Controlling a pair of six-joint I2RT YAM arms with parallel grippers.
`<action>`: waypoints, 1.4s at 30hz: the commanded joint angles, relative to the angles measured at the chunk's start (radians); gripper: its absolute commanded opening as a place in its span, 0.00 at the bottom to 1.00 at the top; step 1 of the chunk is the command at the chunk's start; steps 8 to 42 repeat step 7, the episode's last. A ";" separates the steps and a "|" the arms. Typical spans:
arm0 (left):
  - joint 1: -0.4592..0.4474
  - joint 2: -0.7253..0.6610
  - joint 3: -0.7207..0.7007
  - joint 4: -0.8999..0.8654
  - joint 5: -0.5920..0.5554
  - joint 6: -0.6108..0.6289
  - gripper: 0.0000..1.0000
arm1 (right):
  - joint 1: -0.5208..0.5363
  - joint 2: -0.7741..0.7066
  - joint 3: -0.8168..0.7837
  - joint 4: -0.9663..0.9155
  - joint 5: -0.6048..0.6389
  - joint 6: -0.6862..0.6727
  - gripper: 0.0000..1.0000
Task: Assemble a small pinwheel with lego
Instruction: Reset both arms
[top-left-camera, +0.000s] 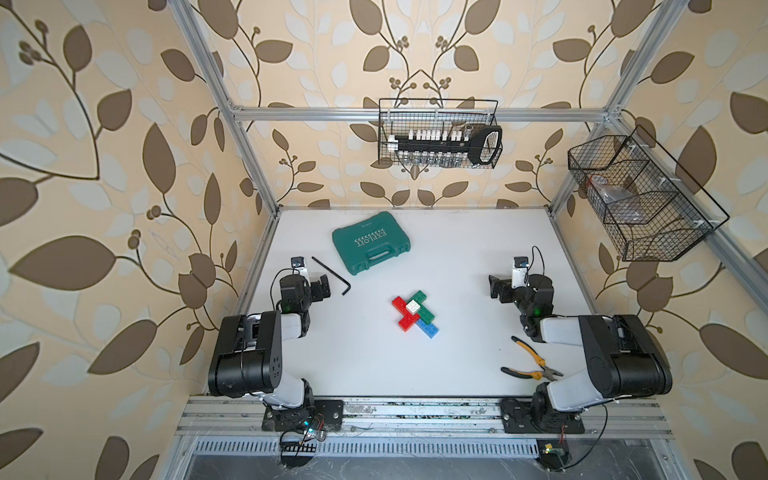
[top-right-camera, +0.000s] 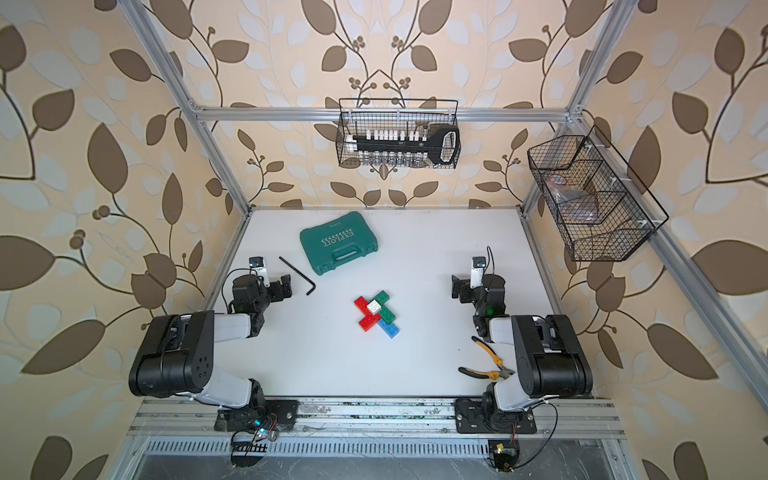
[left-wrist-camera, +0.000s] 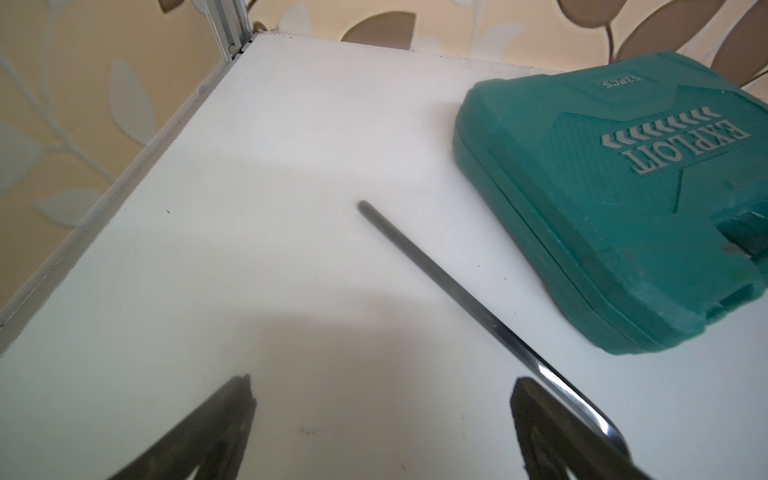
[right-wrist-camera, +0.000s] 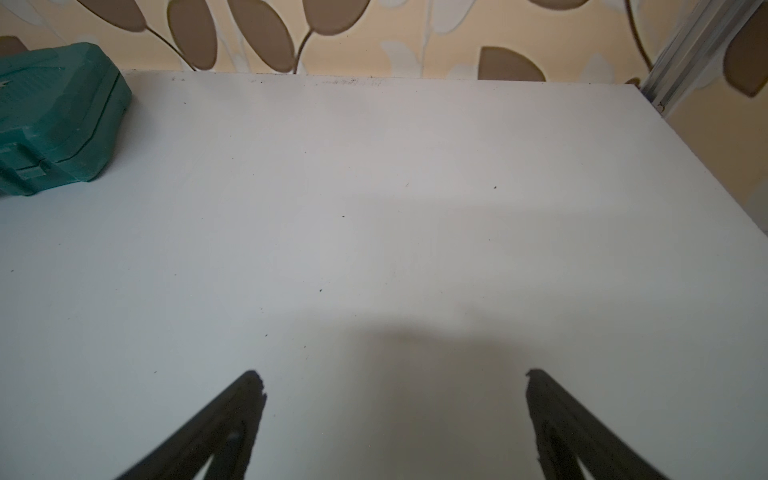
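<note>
We found the cross-shaped pinwheel (top-left-camera: 413, 307) of red, green and blue studded plastic bricks about midway between the left gripper (left-wrist-camera: 382, 384) and right gripper (right-wrist-camera: 395, 377), well apart from both. Both stood spread and empty.

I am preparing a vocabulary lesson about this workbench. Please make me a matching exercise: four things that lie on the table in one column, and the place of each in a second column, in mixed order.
Things
1. pinwheel
2. hex key
3. pliers
4. teal case

Places
A. far part of the table
B. near part of the table, beside the right arm
C. middle of the table
D. just beside the left gripper

Pairs: 1-C, 2-D, 3-B, 4-A
</note>
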 joint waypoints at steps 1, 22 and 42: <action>0.003 -0.012 0.003 0.006 0.025 -0.006 0.99 | 0.007 -0.010 0.012 0.018 0.019 0.006 0.98; 0.003 -0.011 0.003 0.005 0.026 -0.006 0.99 | 0.007 -0.011 0.014 0.017 0.019 0.008 0.98; 0.003 -0.011 0.003 0.005 0.026 -0.006 0.99 | 0.007 -0.011 0.014 0.017 0.019 0.008 0.98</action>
